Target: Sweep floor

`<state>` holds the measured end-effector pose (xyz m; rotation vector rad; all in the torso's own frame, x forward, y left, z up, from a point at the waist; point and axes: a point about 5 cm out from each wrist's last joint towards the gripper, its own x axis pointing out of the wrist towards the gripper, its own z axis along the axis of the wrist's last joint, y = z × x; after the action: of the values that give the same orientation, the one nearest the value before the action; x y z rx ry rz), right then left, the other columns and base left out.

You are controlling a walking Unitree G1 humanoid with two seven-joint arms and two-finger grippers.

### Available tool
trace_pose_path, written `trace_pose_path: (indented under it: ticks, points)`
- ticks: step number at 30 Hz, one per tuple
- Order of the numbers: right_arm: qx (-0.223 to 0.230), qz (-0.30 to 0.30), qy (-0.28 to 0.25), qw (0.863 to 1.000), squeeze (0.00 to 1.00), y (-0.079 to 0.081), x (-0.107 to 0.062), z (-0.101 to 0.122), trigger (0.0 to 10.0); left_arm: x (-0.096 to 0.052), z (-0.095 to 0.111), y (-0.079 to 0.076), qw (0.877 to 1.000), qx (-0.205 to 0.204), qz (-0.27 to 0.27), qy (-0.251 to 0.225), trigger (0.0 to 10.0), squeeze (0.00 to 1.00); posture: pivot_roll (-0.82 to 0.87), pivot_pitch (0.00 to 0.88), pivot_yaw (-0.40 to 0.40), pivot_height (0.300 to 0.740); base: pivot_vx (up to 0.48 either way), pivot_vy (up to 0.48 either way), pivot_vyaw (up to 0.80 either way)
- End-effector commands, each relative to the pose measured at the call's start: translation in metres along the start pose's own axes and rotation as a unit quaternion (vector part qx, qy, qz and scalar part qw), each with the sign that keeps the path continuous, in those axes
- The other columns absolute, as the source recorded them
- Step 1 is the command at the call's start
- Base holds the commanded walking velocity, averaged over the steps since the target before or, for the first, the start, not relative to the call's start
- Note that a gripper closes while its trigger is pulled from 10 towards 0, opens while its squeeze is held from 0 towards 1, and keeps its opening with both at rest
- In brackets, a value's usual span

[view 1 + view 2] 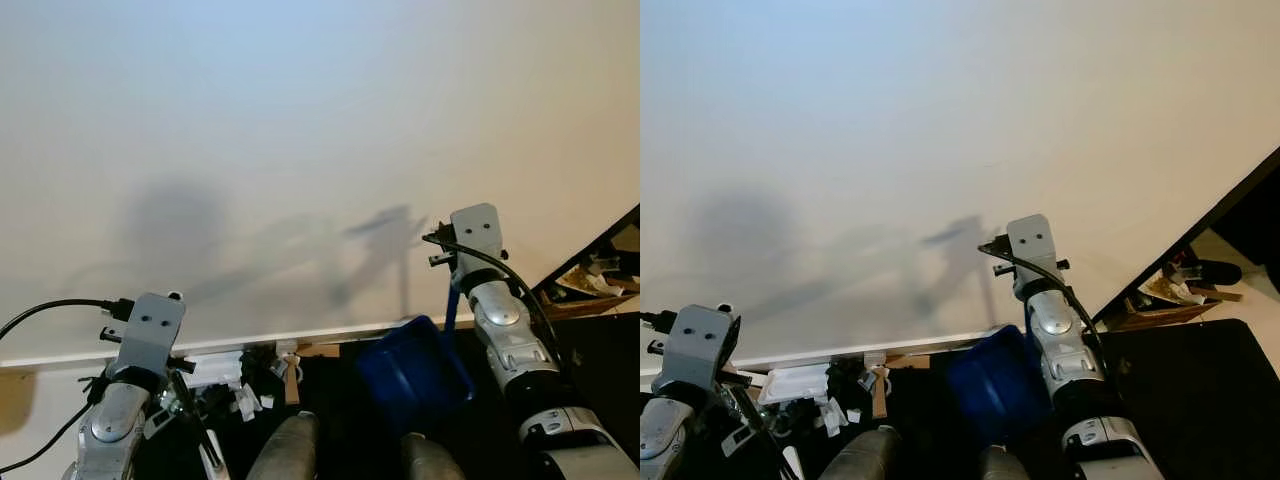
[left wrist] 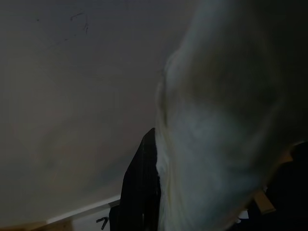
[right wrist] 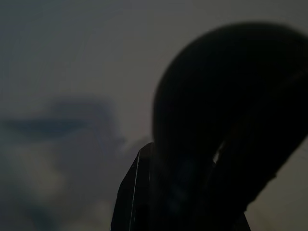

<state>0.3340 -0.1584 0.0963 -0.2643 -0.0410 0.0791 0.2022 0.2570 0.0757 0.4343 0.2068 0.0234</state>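
I face a white wall (image 1: 300, 120) with both arms raised. A blue dustpan (image 1: 415, 375) hangs by its blue handle (image 1: 454, 300) under my right wrist (image 1: 478, 230); in the right wrist view my right gripper (image 3: 183, 187) is shut on a dark rounded part with a blue tint. Close against a black finger (image 2: 139, 192) of my left gripper (image 2: 156, 197) is a blurred white handle (image 2: 211, 159). A thin white and black stick (image 1: 205, 440) runs down beside my left arm (image 1: 130, 390). White paper scraps (image 1: 245, 402) lie on the dark floor by the baseboard.
A white baseboard (image 1: 330, 332) runs along the wall's foot. A small wooden piece (image 1: 292, 382) and a flat white tray (image 1: 795, 383) lie among the scraps. A cluttered low shelf (image 1: 595, 285) stands at the right. My two knees (image 1: 285, 450) show at the bottom.
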Motion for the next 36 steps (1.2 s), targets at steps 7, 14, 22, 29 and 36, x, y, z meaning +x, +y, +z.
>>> trace_pose_path:
  ticks: [7,14,22,29,36]
  points:
    - [0.012,-0.060,-0.024,0.998,0.00,0.007,0.000,0.002,10.0,-0.004,-0.005,0.000,1.000,0.004,-0.001,0.012,10.0,0.00,0.28,0.112,0.003,0.740,0.000,0.000,0.00]
    - [-0.028,-0.077,-0.006,0.997,0.00,0.023,-0.006,-0.014,10.0,-0.003,-0.005,-0.001,1.000,0.006,-0.007,0.013,10.0,0.00,0.28,0.114,0.019,0.740,0.000,0.000,0.00]
    - [-0.061,-0.041,0.026,0.997,0.00,0.045,-0.018,-0.034,10.0,-0.005,-0.006,-0.002,1.000,0.008,-0.014,0.015,10.0,0.00,0.29,0.124,0.035,0.740,0.000,0.000,0.00]
    - [-0.100,-0.009,0.036,0.994,0.00,0.052,-0.022,-0.041,10.0,-0.005,-0.005,-0.005,1.000,0.007,-0.017,0.015,10.0,0.00,0.29,0.125,0.028,0.740,0.000,0.000,0.00]
    - [-0.093,-0.006,0.037,0.995,1.00,0.045,-0.021,-0.042,10.0,-0.005,-0.006,-0.009,1.000,0.002,-0.019,0.016,10.0,0.00,0.27,0.130,0.019,0.740,0.000,0.000,0.00]
